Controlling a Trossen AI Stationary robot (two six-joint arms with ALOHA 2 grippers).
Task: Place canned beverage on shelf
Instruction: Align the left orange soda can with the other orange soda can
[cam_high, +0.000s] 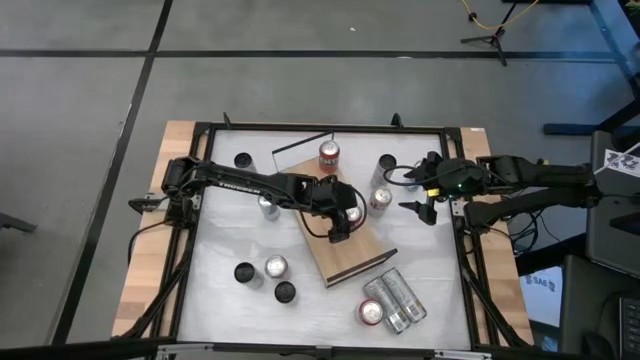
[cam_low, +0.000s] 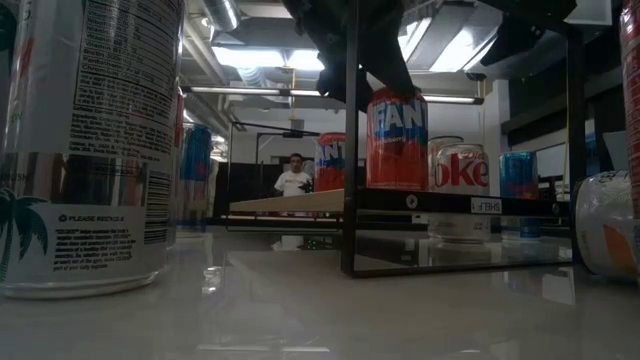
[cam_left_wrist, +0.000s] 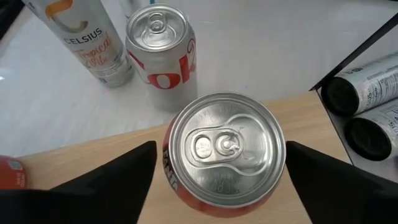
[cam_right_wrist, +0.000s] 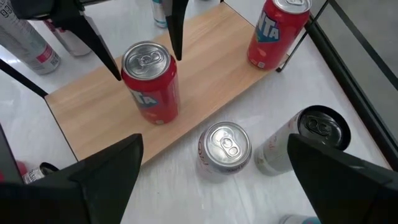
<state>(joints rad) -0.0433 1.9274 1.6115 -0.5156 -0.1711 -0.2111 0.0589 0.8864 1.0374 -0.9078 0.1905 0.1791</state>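
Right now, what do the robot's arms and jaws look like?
Both arms are dark and jointed. The left arm has pale lettering along it and ends in two dark, pointed, wedge-shaped fingers. The right arm has black cables looping by its gripper.

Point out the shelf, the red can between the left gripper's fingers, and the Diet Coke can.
shelf (cam_right_wrist: 205, 74): right wrist view, bare wood between the two red cans.
red can (cam_left_wrist: 225, 149): left wrist view, centre of its lid.
Diet Coke can (cam_right_wrist: 225, 146): right wrist view, its lid.
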